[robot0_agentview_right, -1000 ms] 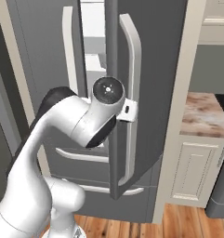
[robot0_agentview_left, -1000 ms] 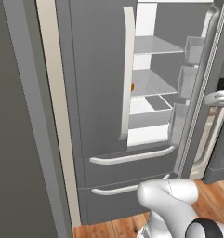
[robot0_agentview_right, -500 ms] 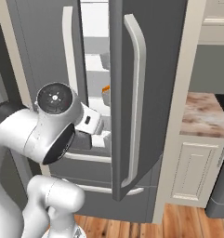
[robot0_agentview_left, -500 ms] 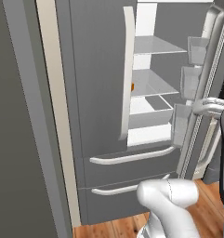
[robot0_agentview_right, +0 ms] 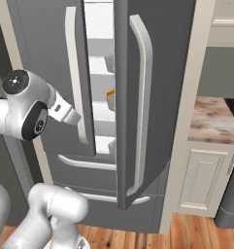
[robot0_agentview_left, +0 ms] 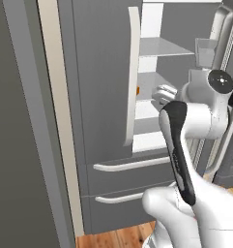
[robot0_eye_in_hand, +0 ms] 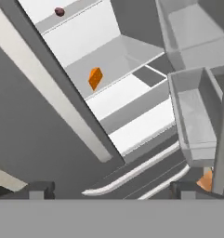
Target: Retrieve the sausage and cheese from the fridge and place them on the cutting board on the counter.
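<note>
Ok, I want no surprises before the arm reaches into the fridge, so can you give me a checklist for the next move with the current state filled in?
1. Right door of the tall dark grey fridge swung open: ok.
2. Small bright orange wedge-shaped cheese in sight on a pale shelf: ok.
3. Sausage located: cannot tell; a small dark reddish thing lies on a higher shelf.
4. Claw open, holding nothing: ok.
5. Claw aimed into the gap between the doors: ok.
6. Gap wide enough for the arm: cannot tell.
</note>
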Controlling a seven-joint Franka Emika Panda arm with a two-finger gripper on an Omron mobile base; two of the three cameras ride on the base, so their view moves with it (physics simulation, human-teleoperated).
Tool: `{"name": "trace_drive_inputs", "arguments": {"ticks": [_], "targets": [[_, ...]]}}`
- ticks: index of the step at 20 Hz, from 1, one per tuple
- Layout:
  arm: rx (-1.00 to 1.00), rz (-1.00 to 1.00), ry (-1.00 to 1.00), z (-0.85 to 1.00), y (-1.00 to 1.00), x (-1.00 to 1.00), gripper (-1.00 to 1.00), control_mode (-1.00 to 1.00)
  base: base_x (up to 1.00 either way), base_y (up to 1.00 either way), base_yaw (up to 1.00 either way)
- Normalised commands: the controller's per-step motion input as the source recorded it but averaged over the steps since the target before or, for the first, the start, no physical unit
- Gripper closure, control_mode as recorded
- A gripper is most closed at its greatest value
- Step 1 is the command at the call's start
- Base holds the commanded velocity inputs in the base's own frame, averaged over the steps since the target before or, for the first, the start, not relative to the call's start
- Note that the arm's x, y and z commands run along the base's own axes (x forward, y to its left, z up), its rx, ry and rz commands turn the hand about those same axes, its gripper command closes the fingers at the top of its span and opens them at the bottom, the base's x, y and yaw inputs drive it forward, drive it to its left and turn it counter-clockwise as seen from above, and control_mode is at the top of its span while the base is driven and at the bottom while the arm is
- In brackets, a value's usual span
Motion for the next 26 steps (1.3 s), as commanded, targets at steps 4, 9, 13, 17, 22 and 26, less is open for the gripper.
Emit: {"name": "trace_drive_inputs", "arguments": {"ticks": [4, 9, 13, 17, 22, 26], "targets": [[0.17, -0.30, 0.15, -0.03, 0.01, 1.00, -1.00, -1.00, 0.00, 0.00, 0.00], [0.22, -0.25, 0.17, -0.23, -0.39, 0.92, -1.00, -1.00, 0.00, 0.00, 0.00], [0.13, -0.16, 0.06, -0.11, -0.31, 0.76, -1.00, -1.00, 0.00, 0.00, 0.00], [0.06, -0.18, 0.00, -0.12, -0.10, 0.44, -1.00, -1.00, 0.00, 0.00, 0.00], [0.10, -0.30, 0.00, -0.21, -0.12, 0.03, -1.00, -1.00, 0.00, 0.00, 0.00], [0.12, -0.36, 0.00, -0.29, -0.11, 0.01, -1.00, -1.00, 0.00, 0.00, 0.00]]}}
